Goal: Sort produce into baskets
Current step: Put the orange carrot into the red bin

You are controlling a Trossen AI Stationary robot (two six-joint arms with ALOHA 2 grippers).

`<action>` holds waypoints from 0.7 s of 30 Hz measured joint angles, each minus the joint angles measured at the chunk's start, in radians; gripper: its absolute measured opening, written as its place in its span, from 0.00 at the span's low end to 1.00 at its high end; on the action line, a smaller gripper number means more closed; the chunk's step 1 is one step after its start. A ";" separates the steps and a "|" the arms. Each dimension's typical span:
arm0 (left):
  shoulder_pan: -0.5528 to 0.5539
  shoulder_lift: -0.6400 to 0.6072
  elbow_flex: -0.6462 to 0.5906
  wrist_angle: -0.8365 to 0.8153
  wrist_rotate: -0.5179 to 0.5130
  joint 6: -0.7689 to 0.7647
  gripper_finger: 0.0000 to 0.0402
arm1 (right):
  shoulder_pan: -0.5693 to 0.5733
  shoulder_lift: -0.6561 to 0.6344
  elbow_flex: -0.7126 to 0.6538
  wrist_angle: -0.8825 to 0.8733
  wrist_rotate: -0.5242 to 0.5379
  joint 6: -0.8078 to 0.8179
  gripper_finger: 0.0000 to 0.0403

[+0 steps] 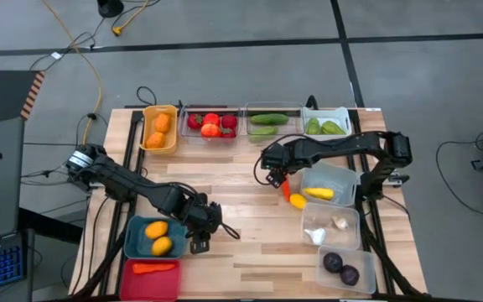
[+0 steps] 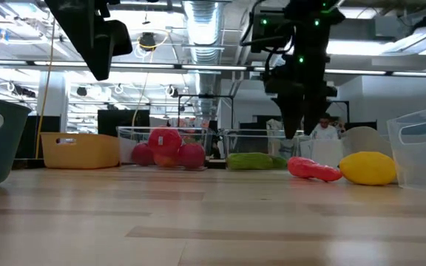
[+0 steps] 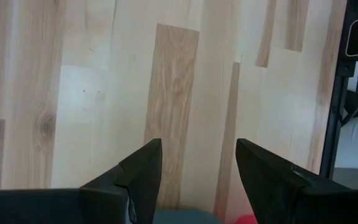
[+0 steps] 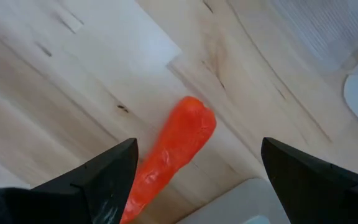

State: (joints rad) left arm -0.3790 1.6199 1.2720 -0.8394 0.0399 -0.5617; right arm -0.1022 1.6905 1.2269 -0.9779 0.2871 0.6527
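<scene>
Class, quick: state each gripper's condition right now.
Left gripper: open, holding nothing, beside the teal bin.
Right gripper: open wide above the red-orange pepper, not gripping it.

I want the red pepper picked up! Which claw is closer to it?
Right. The right claw hangs open just above the red pepper. The left claw is open too, far across the table beside the teal bin.

Bare table [image 1: 241,180] mid-board; clear bin [image 1: 335,178] crowds red chili [image 1: 285,190].

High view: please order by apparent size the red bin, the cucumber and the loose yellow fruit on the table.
1. red bin, largest
2. cucumber
3. loose yellow fruit, smallest, lying beside a clear bin
</scene>
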 joint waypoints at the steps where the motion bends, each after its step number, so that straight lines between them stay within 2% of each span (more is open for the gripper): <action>1: 0.000 0.000 0.000 0.000 0.000 0.000 0.48 | -0.004 0.000 -0.009 0.011 0.000 0.000 0.91; 21: 0.000 0.000 0.000 0.000 -0.003 -0.001 0.48 | -0.025 0.000 -0.230 0.314 -0.017 0.001 0.91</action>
State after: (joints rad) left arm -0.3790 1.6199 1.2720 -0.8391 0.0372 -0.5629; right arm -0.1272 1.6901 0.9970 -0.6636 0.2696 0.6541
